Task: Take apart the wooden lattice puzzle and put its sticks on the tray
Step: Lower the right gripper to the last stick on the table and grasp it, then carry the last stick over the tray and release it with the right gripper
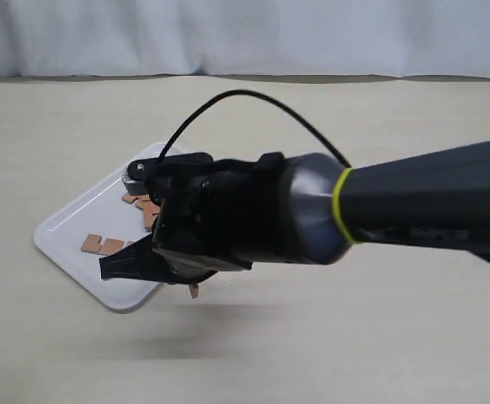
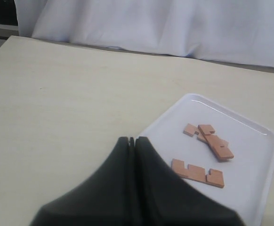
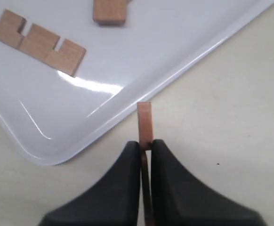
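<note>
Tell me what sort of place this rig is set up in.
Most likely a lab or staged test bench rather than a home: a bare pale tabletop, a plain white cloth backdrop hung behind it, and the tray with a few sticks laid out as the props.

sticks [image 2: 198, 173] on tray [image 2: 252, 150], held stick [image 3: 144, 121] just beside its rim

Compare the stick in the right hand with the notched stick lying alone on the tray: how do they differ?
The held stick is pinched in the right hand; the lone stick lies free. The held stick is seen edge-on, its notches hidden; the lone stick lies flat, showing two square notches. The held stick is just outside the rim of the tray; the lone stick rests inside it. Both are the same light brown wood.
</note>
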